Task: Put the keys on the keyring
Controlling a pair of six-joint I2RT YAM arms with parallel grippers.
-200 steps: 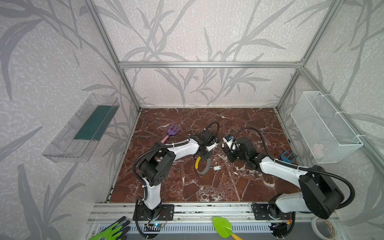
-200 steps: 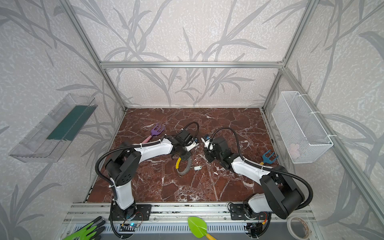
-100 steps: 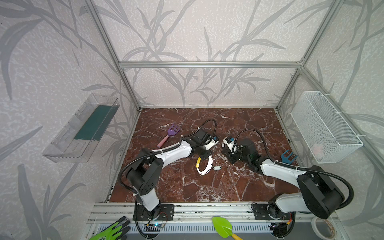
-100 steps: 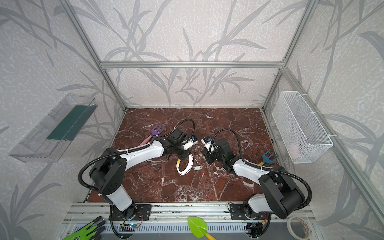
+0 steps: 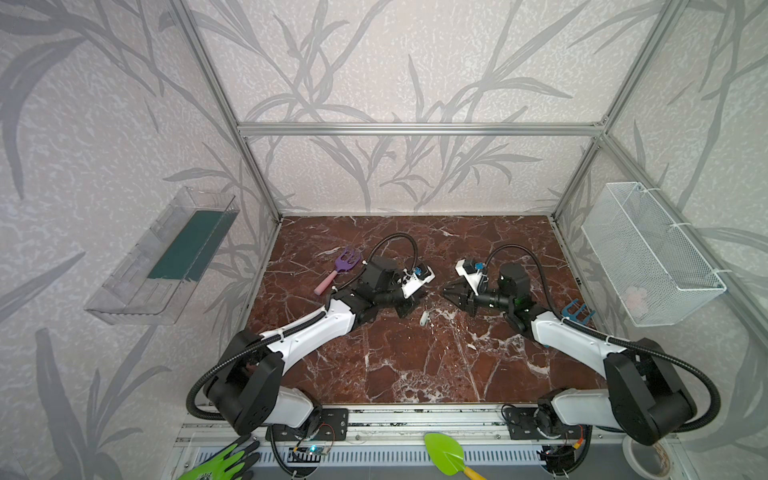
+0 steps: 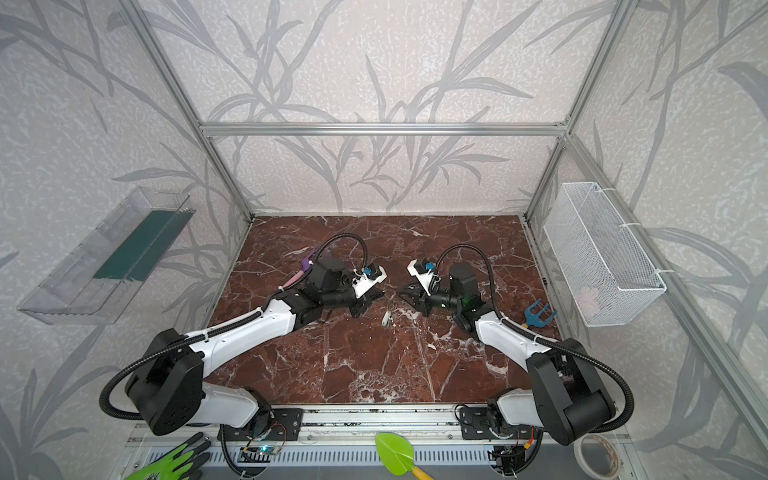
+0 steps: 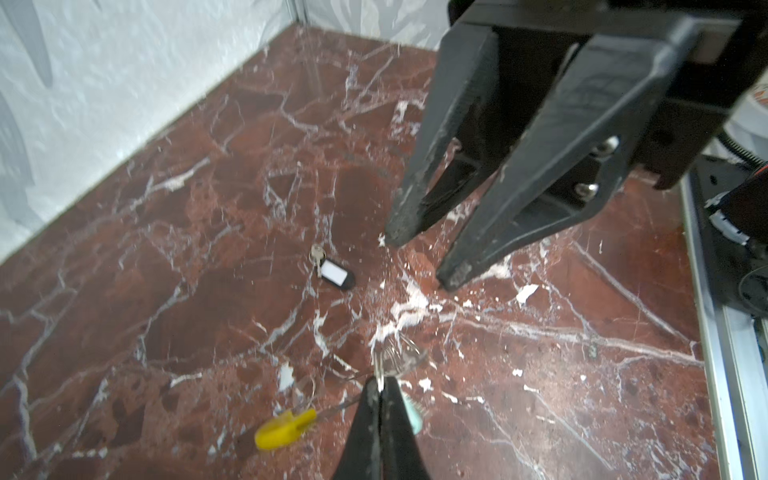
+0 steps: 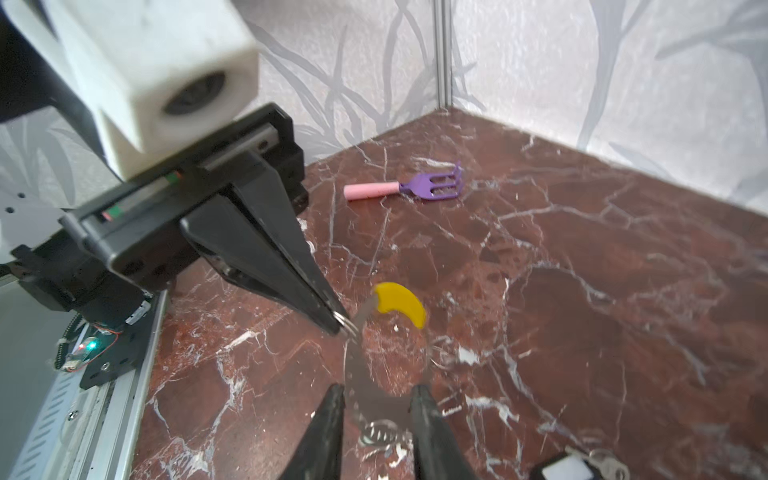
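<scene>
Two robot arms meet nose to nose over a red marble floor (image 6: 374,365). The left gripper (image 6: 376,296) and the right gripper (image 6: 403,294) point at each other with a narrow gap between their tips, and the right pincer's fingers stand apart. The keys (image 6: 386,319), with their pale tag, lie on the marble near that gap, on the side of the back wall, touching neither pincer. A purple rake (image 6: 306,262) peeks out behind the left gripper's wrist. A blue rake (image 6: 538,312) lies well behind the right pincer, near a white wire basket (image 6: 602,257).
</scene>
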